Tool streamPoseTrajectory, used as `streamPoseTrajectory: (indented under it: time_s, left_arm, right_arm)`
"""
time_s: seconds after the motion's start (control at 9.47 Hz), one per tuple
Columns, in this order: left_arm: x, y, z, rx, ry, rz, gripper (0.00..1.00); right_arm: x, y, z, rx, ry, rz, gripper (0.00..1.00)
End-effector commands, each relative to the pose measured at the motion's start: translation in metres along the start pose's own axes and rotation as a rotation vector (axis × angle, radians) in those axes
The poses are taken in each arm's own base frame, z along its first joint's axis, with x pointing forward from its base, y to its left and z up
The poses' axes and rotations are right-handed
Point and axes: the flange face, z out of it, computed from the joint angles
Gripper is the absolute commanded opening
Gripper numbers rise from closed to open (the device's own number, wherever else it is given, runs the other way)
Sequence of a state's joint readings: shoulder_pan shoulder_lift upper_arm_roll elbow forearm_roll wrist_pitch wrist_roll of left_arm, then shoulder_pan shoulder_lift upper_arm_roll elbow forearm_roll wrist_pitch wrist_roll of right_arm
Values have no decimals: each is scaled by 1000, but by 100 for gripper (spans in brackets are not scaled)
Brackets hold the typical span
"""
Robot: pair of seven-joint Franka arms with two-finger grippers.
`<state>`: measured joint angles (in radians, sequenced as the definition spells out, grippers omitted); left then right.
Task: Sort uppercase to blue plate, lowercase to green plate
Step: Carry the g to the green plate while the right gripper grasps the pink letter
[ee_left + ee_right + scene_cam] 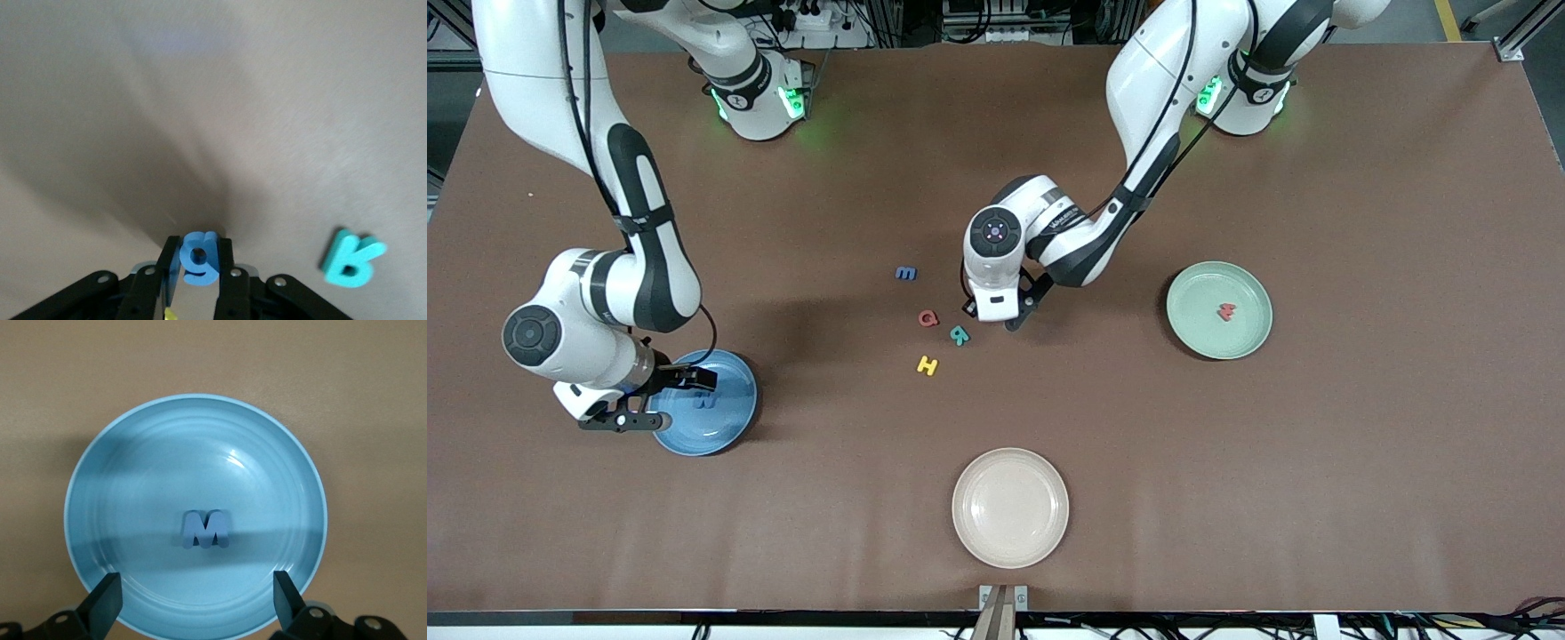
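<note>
Only the left wrist view shows the left gripper [198, 267] clamped on the blue g [199, 259], low over the table beside the teal R [351, 258]; the front view hides this under the wrist. Right gripper [193, 600] hangs spread above the blue plate [133, 487], where the blue W [207, 529] lies; red m [1226, 311] lies in the green plate [1193, 293].

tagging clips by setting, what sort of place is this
Probably a robotics lab bench: two Franka arms bolted at a brown-covered table, cable bundles along its edges, and staged sorting props, foam letters with a blue plate and green plate.
</note>
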<state>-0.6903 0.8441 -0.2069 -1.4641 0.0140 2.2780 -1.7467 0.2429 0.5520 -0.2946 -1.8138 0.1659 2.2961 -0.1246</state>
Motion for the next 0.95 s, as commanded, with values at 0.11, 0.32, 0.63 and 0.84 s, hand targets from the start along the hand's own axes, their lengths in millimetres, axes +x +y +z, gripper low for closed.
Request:
streamPoseTrajectory:
  time_s: [0.11,0.32,0.63,0.84]
  left_arm:
    - [43,16,-55,-7,-41,18,2]
    - [74,24,-109,-54,-130,53,2]
    - [144,12,-198,-119,-220,132,2]
    - [204,-16,-249,-105,-264,226,2]
  right_arm:
    - [0,-24,-8,1,3,26,100]
    - [-5,-81,-8,-3,-5,60,100]
    - [-27,-197,-9,-4,3,1,100]
    - [-54,-276,-4,12,22,-59,100]
